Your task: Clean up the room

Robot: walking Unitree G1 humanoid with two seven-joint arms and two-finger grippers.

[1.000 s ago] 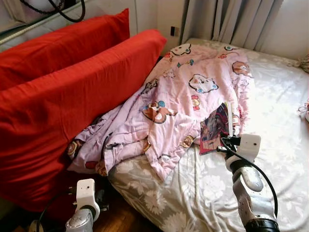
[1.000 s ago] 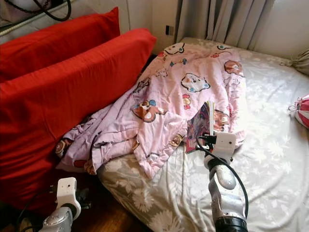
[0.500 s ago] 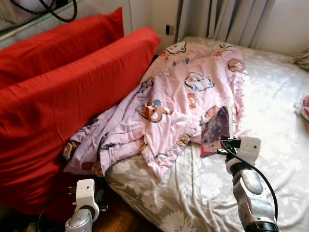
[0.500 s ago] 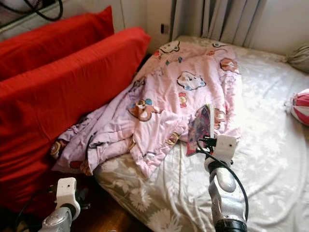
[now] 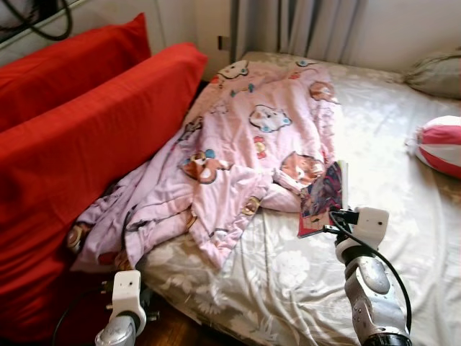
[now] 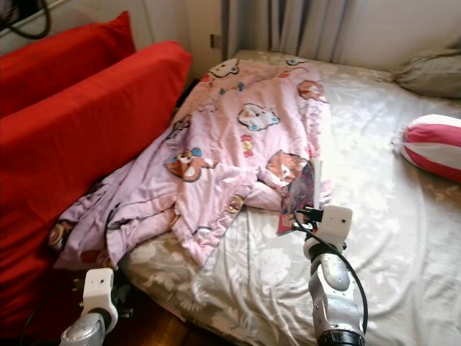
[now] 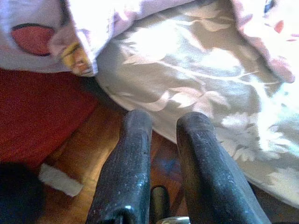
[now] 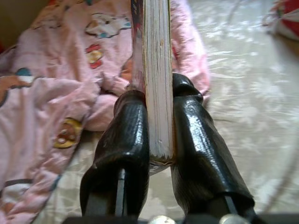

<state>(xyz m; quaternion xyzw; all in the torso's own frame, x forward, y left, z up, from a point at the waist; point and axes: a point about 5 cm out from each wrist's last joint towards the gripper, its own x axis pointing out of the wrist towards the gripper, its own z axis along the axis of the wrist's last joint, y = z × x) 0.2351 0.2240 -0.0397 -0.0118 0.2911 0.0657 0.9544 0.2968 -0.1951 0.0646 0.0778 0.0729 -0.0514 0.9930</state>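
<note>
My right gripper (image 8: 159, 86) is shut on a thick book (image 5: 323, 198) with a colourful cover, its fingers (image 8: 128, 135) pressing both sides near the lower edge. The book stands on edge just above the floral bed sheet (image 5: 288, 274), next to the rumpled pink cartoon blanket (image 5: 238, 144). That blanket lies spread from the bed's head down to its near left corner. Low beside the bed's edge, my left gripper (image 7: 166, 122) hangs partly open with nothing in it, over the wooden floor (image 7: 93, 149).
Two big red cushions (image 5: 86, 130) lean against the bed's left side. A pink-and-white striped pillow (image 5: 441, 144) and a grey pillow (image 5: 436, 72) lie at the far right. Curtains (image 5: 288, 25) hang behind the bed.
The view has swung to the right, bringing the striped pillow and grey pillow into sight. The book stays in my right gripper and still stands at the blanket's edge.
</note>
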